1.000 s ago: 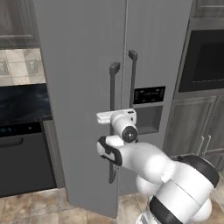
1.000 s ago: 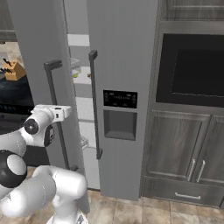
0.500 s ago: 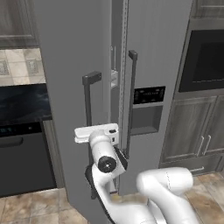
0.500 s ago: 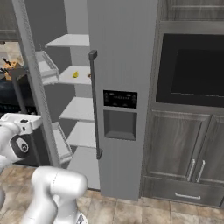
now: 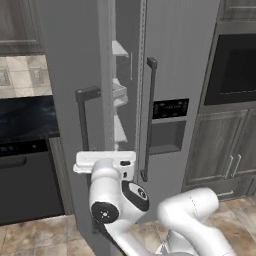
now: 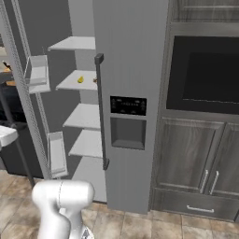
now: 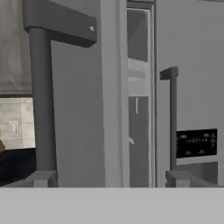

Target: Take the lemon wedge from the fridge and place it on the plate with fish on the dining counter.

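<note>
The fridge (image 6: 133, 56) stands with its left door (image 5: 65, 100) swung wide open. On a white inner shelf (image 6: 74, 84) lies the tiny yellow lemon wedge (image 6: 80, 80), next to a small brown lump (image 6: 94, 80). My gripper (image 5: 102, 160) hovers low in front of the open door's dark handle (image 5: 82, 120). In the hand view my gripper (image 7: 111, 179) is open, its fingertips (image 7: 43, 178) far apart and nothing between them; the handle (image 7: 41, 100) rises just past the left tip. The plate with fish and the dining counter are out of view.
The open door carries clear bins (image 6: 37, 74) on its inner side. The right fridge door (image 5: 175, 60) is shut, with its bar handle (image 6: 99, 107) and black dispenser panel (image 6: 128, 106). A dark dishwasher (image 5: 25, 175) sits to the left, grey cabinets (image 6: 196, 163) and an oven (image 6: 205, 74) to the right.
The left fridge door has swung from nearly shut to wide open, baring the shelves and the lemon wedge. My hand went left and down with the handle, and its jaws have opened off it.
</note>
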